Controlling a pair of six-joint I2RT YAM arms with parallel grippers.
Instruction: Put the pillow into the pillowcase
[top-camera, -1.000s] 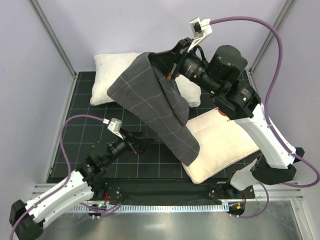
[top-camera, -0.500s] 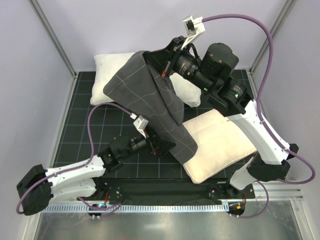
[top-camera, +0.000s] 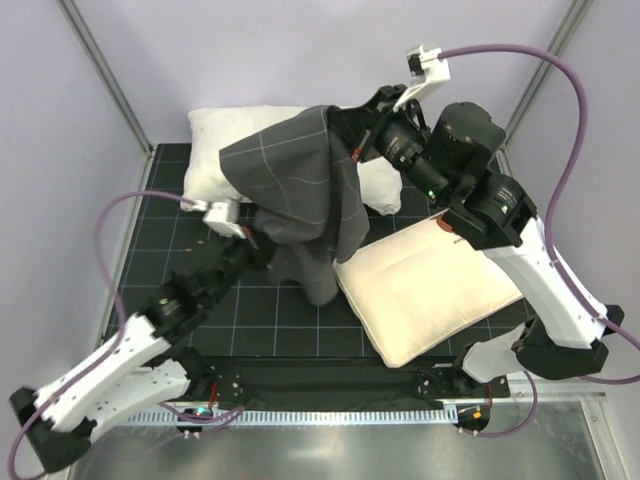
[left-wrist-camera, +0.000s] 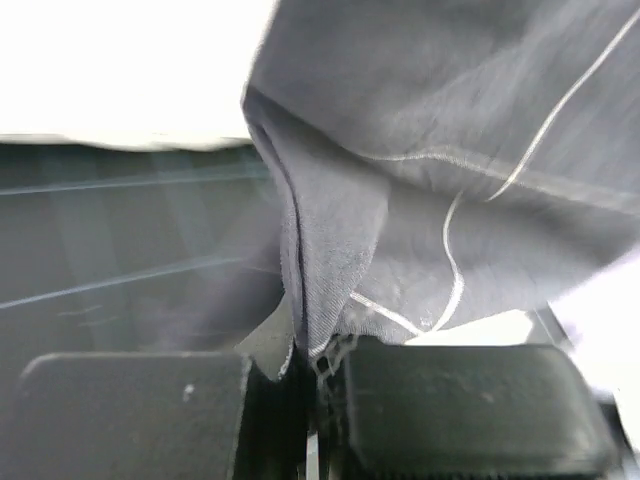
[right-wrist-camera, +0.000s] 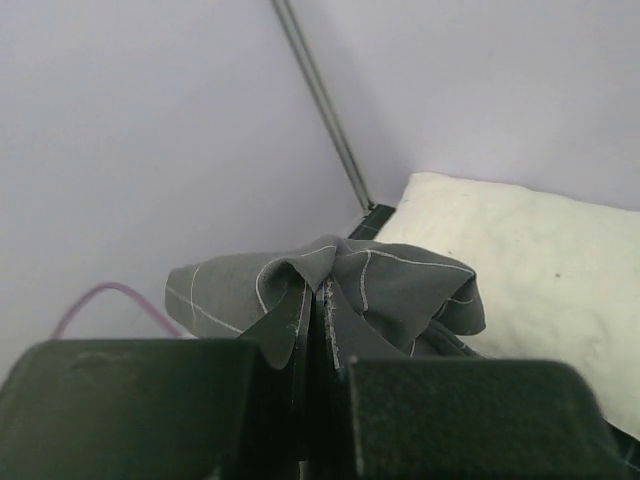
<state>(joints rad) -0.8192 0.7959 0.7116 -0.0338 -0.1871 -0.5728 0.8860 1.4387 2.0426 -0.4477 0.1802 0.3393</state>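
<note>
Fabric of the pillowcase is bunched and held aloft in the upper centre of the top view, its lower end hanging down to the mat just beside the left edge of the pillow, which lies flat at the lower right and is now almost fully uncovered. A second ago the case was draped long across that pillow; it has since been drawn leftward and gathered. Its top edge is pinched between the closed jaws of the right gripper, as before. The left gripper, spread wide and clear of the cloth a second ago, has been brought up and clamped on a lower hem. With two edges now held, the mouth can probably be pulled open towards the pillow. A white pillow is seen behind, at the upper left.
</note>
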